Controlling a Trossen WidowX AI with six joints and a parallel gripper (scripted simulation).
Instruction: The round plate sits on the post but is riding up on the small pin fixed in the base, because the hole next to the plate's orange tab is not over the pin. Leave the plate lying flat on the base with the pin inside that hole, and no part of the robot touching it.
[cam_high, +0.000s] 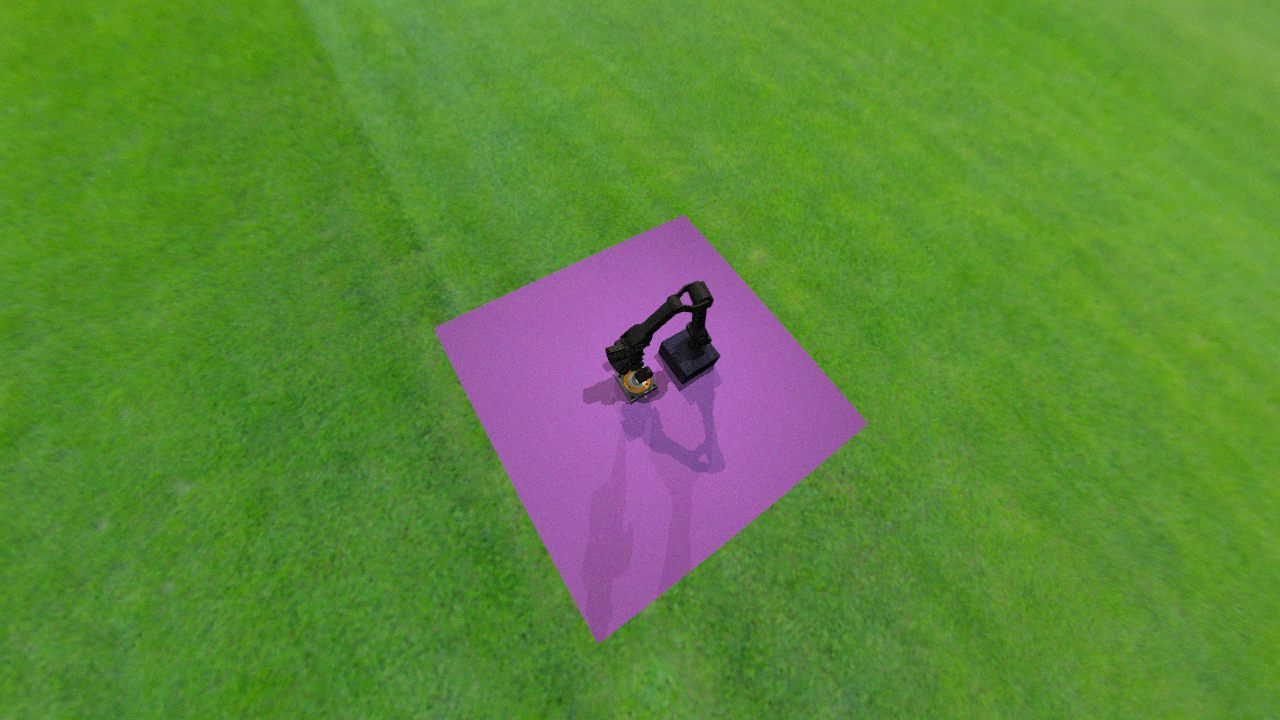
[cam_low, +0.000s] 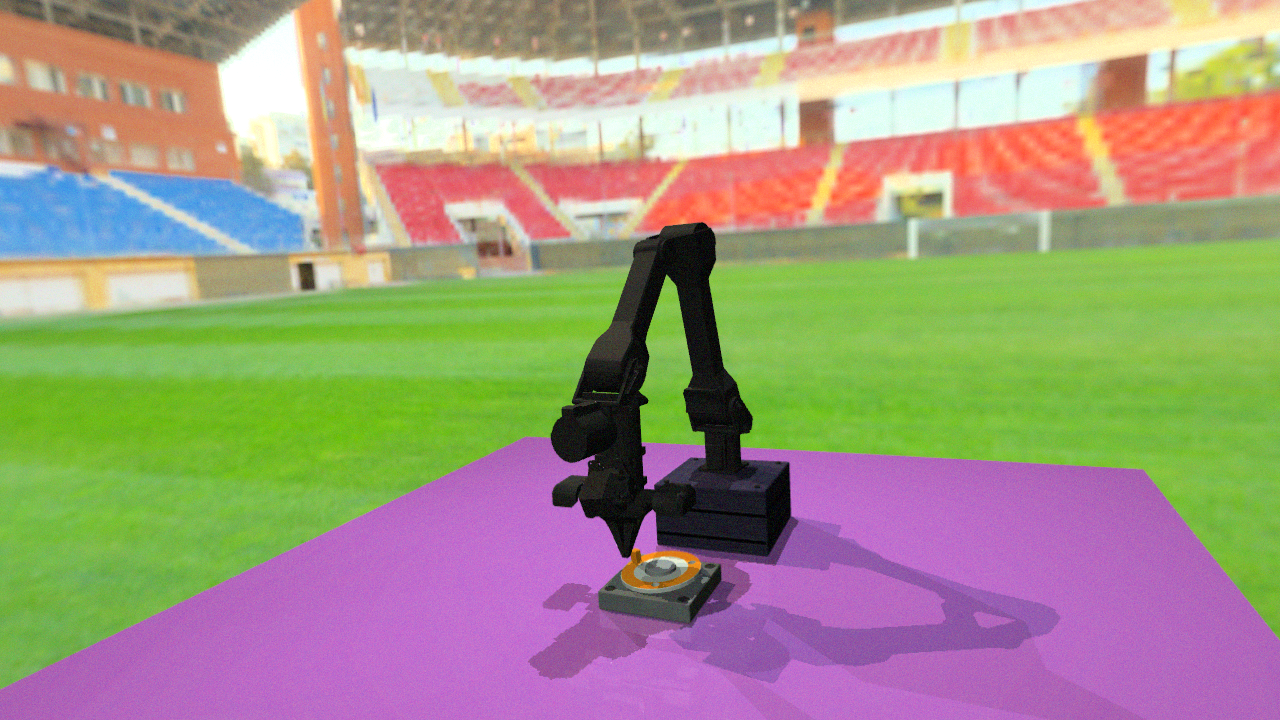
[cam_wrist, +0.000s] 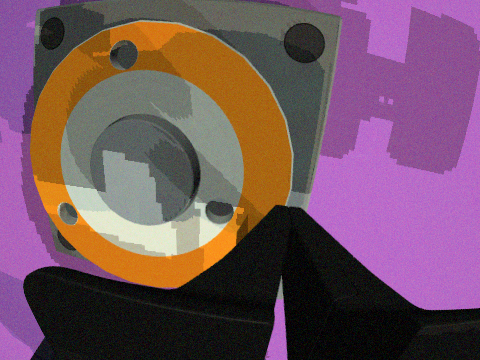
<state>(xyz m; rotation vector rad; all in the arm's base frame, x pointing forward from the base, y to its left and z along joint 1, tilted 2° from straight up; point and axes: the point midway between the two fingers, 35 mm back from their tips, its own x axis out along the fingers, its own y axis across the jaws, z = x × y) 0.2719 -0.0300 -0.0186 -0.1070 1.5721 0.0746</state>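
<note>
1. From the top view, the black arm (cam_high: 666, 315) bends over from its dark pedestal (cam_high: 688, 358) on the purple mat (cam_high: 554, 358), and the gripper (cam_high: 626, 365) sits right over the far-left edge of the round plate (cam_high: 637, 382). The plate is a tiny orange ring here, on its grey base (cam_high: 638, 394) just beside the pedestal. Too small to read the holes or the pin from up here.

2. Exterior view now: the gripper (cam_low: 624, 546) points straight down, fingers pinched together into a single point, nothing between them. The tip hangs just above the orange tab (cam_low: 635, 557), which stands up at the plate's (cam_low: 671, 582) back-left edge. I cannot tell whether tip and tab touch. The plate rests on the square base (cam_low: 657, 601), around the grey post (cam_low: 661, 565) at its centre.

3. Wrist view: the clenched fingers fill the lower frame, their tip meeting the lower-right rim of the orange plate (cam_wrist: 260, 114). The post (cam_wrist: 143, 163) sits in the middle, a small hole (cam_wrist: 124, 54) shows at the plate's upper left, and the base (cam_wrist: 314, 94) shows its corner holes beyond.
</note>
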